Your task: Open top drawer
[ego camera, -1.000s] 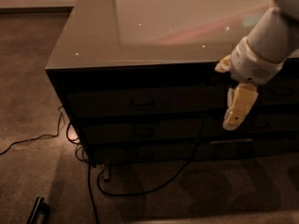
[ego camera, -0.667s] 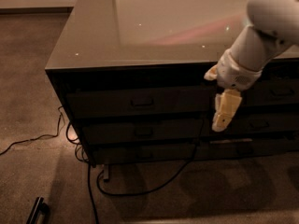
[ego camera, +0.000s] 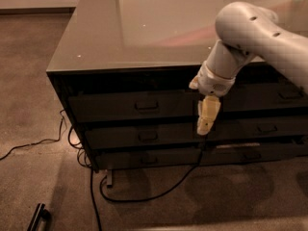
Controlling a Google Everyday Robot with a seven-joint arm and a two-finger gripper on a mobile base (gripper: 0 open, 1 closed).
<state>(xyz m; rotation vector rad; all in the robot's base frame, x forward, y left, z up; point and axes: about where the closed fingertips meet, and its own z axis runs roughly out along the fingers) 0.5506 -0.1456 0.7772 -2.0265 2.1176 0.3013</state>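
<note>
The top drawer (ego camera: 110, 109) is a wide dark grey front under the cabinet's glossy top, closed flush, with a small bar handle (ego camera: 147, 105) at its centre. My gripper (ego camera: 205, 124) hangs pointing down from the white arm (ego camera: 250, 30) in front of the drawer fronts. It is at the right end of the top drawer, well to the right of the handle and slightly lower. It holds nothing.
Two shallower dark drawers (ego camera: 147, 136) lie below, and another column of drawers (ego camera: 267, 128) stands to the right. Black cables (ego camera: 144, 196) trail on the carpet in front of the cabinet and at its left corner. A dark object (ego camera: 38, 215) lies on the floor at lower left.
My arm and gripper have moved left across the cabinet front, from the right column of drawers toward the top drawer's handle. The drawers have not moved.
</note>
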